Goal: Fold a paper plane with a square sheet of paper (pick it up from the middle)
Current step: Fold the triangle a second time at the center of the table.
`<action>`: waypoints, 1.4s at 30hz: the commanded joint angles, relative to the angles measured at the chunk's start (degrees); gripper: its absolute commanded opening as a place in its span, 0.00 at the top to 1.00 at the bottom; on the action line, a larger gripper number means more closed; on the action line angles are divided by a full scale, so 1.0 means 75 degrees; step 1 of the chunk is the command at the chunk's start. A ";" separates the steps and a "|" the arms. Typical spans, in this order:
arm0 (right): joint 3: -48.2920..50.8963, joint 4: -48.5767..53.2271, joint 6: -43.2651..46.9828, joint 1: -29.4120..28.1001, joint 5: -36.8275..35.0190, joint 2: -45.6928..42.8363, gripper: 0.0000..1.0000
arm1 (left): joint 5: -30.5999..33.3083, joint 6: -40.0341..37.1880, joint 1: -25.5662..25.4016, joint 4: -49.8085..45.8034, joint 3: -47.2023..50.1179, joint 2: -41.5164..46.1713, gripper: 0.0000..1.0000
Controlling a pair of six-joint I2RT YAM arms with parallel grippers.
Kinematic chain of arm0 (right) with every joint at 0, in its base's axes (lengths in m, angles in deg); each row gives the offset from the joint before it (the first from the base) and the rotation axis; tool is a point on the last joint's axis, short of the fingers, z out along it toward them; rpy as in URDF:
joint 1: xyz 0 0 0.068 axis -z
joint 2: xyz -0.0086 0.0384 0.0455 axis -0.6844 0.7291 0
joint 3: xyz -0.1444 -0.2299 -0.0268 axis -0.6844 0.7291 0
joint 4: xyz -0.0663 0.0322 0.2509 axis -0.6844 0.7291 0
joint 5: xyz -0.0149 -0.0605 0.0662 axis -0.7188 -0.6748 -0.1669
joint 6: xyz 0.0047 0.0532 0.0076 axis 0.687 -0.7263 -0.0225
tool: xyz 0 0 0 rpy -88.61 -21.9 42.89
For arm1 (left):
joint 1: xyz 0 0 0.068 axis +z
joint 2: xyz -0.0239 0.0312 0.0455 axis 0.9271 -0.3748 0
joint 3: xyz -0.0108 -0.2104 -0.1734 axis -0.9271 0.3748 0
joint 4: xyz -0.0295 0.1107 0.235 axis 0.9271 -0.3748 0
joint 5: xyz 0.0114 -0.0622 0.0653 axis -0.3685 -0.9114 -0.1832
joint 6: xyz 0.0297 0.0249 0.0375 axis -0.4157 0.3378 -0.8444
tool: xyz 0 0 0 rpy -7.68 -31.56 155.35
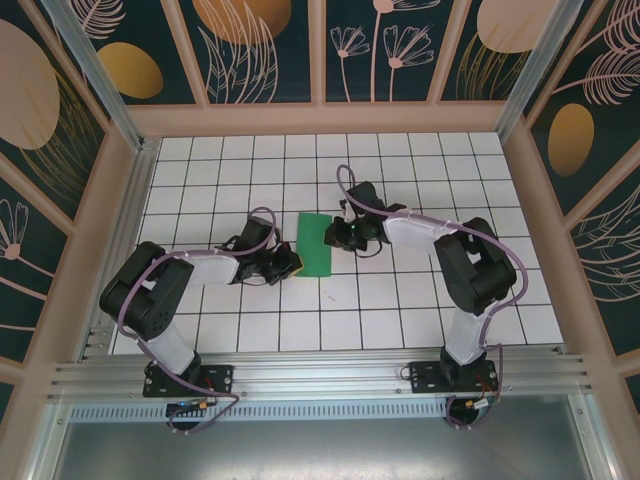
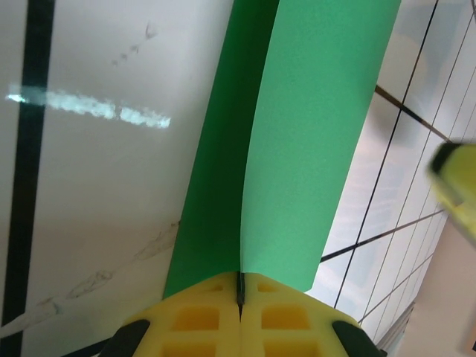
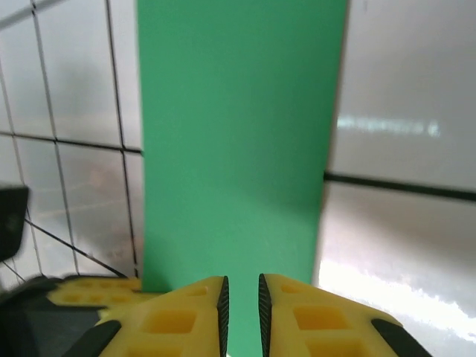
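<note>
The square sheet of paper (image 1: 315, 243) is green and lies on the white tiled table (image 1: 400, 310) as a narrow, folded rectangle. A paper plane is out of view. My left gripper (image 1: 291, 265) is at the sheet's near left corner, shut on its edge. In the left wrist view the yellow jaws (image 2: 240, 286) meet with the paper (image 2: 312, 134) pinched between them, one layer rising above the other. My right gripper (image 1: 336, 235) is at the sheet's right edge. Its yellow fingers (image 3: 241, 297) stand a narrow gap apart over the flat green paper (image 3: 238, 149), with nothing pinched.
Wooden frame walls (image 1: 320, 118) with patterned panels close the table on three sides, and a metal rail (image 1: 320, 375) carries both arm bases at the near edge. The left gripper's yellow fingers (image 3: 89, 288) show at the bottom left of the right wrist view.
</note>
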 commanded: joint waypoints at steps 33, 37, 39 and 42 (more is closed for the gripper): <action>0.0468 -0.0638 -0.0341 0.0059 0.0666 0.0746 0.81 | -0.1155 0.0968 -0.0079 0.2190 -0.0419 -0.0723 0.67; 0.0544 -0.0872 -0.0413 0.0200 0.0907 0.0626 0.79 | -0.1228 0.1088 -0.0101 0.2457 -0.0537 -0.0924 0.62; 0.0555 -0.0866 -0.0389 0.0220 0.0930 0.0650 0.79 | -0.1289 0.1200 -0.0093 0.2685 -0.0533 -0.0992 0.59; 0.0585 -0.0847 -0.0389 0.0225 0.0924 0.0674 0.79 | -0.1332 0.1328 -0.0101 0.2934 -0.0535 -0.1102 0.56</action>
